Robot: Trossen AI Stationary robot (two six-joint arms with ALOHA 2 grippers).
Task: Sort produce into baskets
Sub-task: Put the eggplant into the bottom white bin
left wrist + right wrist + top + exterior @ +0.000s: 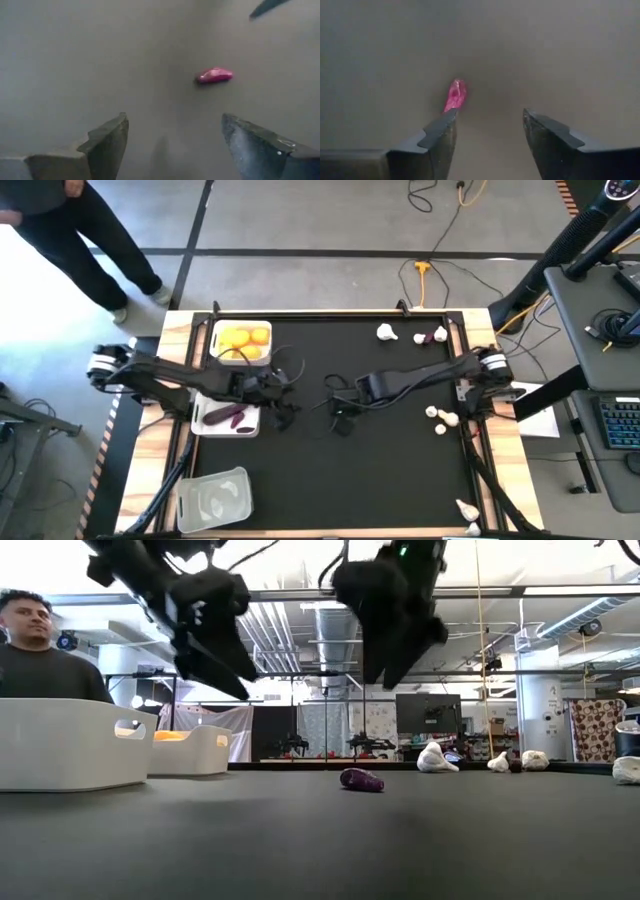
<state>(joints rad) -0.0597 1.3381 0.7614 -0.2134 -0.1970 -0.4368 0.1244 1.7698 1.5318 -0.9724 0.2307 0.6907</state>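
A small dark purple sweet-potato piece (361, 779) lies on the black mat between my two grippers. It also shows in the left wrist view (214, 75) and the right wrist view (455, 95). My left gripper (285, 405) is open and empty above the mat, off to one side of the piece. My right gripper (338, 416) is open and empty above the mat, with the piece just ahead of one fingertip (442, 131). A white basket (216, 330) holds yellow fruits. A second white basket (205, 425) holds purple pieces. A clear basket (190, 505) holds garlic bulbs.
Garlic bulbs (386, 332) and another purple piece (432, 336) lie at the far right of the mat. More bulbs lie at the right edge (440, 420) and the near right corner (465, 508). A person (40, 650) stands beyond the far left corner.
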